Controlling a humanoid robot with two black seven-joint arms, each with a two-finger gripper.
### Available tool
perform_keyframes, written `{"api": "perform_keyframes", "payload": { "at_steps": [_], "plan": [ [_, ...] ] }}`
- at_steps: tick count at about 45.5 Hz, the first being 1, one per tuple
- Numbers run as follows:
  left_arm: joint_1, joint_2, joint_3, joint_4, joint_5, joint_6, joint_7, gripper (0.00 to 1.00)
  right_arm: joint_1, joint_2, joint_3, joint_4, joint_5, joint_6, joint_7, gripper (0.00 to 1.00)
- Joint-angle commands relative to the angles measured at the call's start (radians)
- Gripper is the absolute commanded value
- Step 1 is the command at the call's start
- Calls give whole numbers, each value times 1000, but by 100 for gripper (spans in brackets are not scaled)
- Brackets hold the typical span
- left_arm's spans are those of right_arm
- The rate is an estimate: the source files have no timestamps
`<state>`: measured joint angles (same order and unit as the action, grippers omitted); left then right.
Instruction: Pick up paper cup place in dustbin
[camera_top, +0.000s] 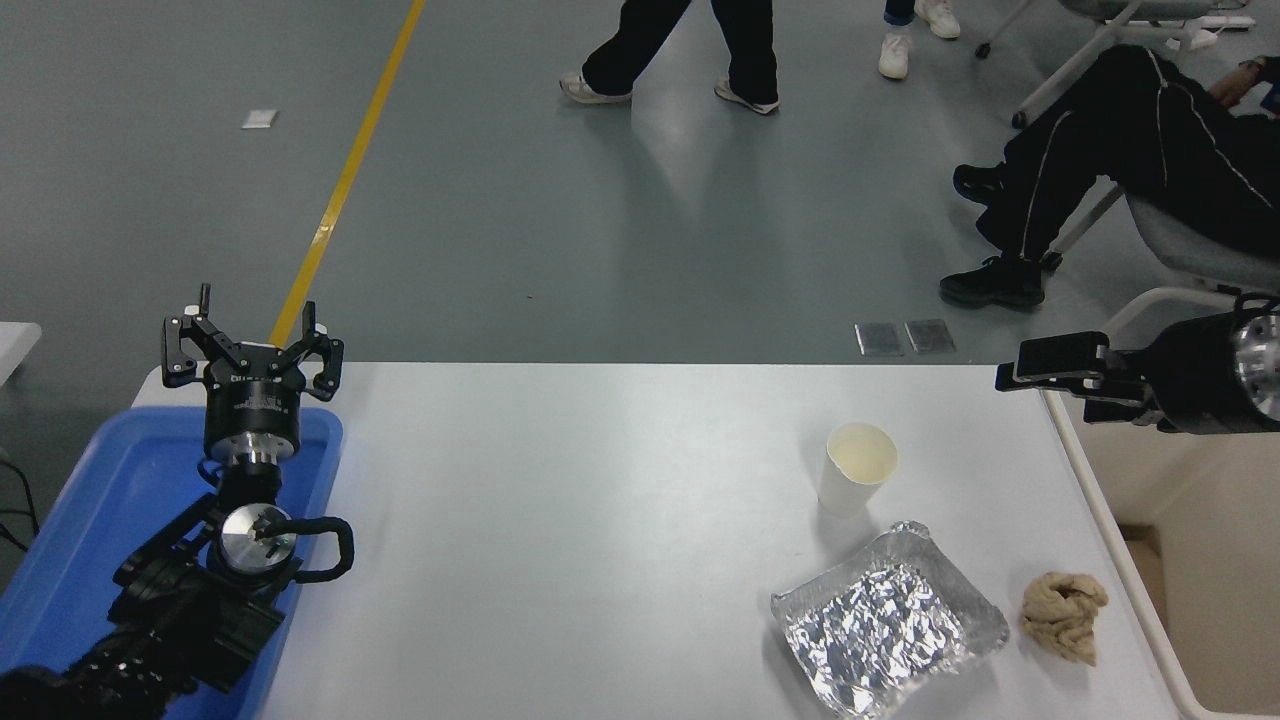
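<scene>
Paper cup (858, 480) stands upright on the white bench (600, 520), right of centre, just behind a crumpled foil tray (888, 632); a brown crumpled wad (1064, 615) lies beside the tray. The right hand (1010, 376) reaches in from the right edge over the dustbin (1120, 560) rim, well apart from the cup, holding nothing (whether its fingers are spread I cannot tell). The left hand (250, 345) is parked over the blue tray (90, 510), fingers spread and empty.
</scene>
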<state>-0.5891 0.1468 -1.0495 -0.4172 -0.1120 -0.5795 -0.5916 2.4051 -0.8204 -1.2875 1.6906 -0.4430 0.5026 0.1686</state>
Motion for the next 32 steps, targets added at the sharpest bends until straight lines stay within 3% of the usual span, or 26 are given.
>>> {"api": "perform_keyframes", "payload": {
  "at_steps": [1,5,32],
  "plan": [
    [2,0,-1,0,0,0,0,99,442,43,-111,55,43,283,5,100],
    [2,0,0,0,0,1,0,99,562,46,-111,55,44,283,5,100],
    [2,0,-1,0,0,1,0,99,490,-2,-161,24,35,283,-3,100]
  ]
}}
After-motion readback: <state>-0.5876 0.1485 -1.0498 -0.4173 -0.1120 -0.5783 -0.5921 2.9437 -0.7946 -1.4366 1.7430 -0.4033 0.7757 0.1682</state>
